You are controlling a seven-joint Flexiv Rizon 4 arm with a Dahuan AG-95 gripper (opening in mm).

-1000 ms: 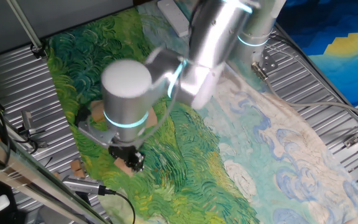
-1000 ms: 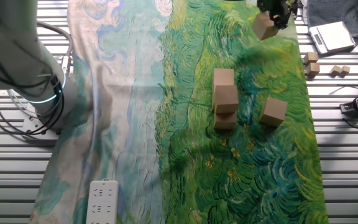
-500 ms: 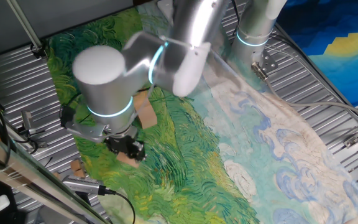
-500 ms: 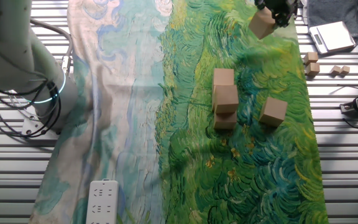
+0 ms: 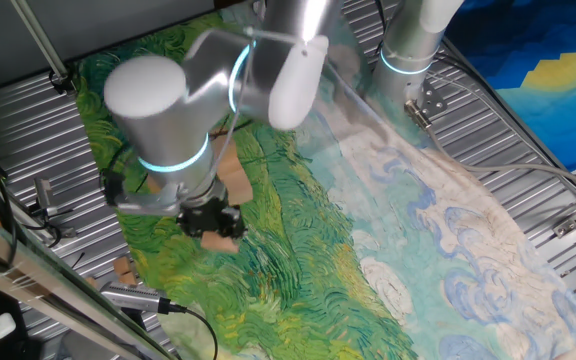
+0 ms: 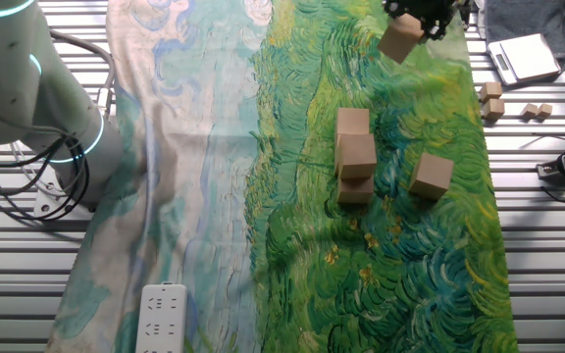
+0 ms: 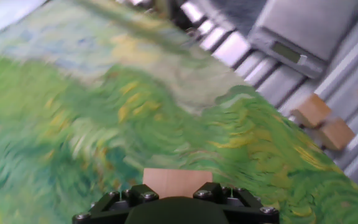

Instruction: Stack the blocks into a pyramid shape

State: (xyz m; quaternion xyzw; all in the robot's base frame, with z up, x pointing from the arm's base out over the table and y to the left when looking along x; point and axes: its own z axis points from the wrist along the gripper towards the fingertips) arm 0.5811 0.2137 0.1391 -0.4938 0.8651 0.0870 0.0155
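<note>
My gripper (image 6: 416, 18) is shut on one tan wooden block (image 6: 398, 41), held tilted just above the far edge of the green painted cloth (image 6: 400, 265). In the hand view the same block (image 7: 176, 181) fills the gap between the jaws of the gripper (image 7: 177, 194). The one fixed view shows the gripper (image 5: 215, 226) with the block (image 5: 224, 240) under the arm's big elbow. Three more blocks (image 6: 356, 155) cluster mid-cloth, the middle one raised on the others. A single block (image 6: 431, 175) lies to their right.
Small tan scraps (image 6: 489, 100) (image 7: 313, 110) lie on the metal slats beside the cloth, near a grey scale (image 6: 523, 57). A white power strip (image 6: 162, 319) lies at the cloth's near-left corner. The arm's base (image 6: 62, 147) stands at the left.
The arm has swung and the gripper has carried the held block sideways along the cloth's edge, toward the left in the other fixed view. The other blocks have not moved.
</note>
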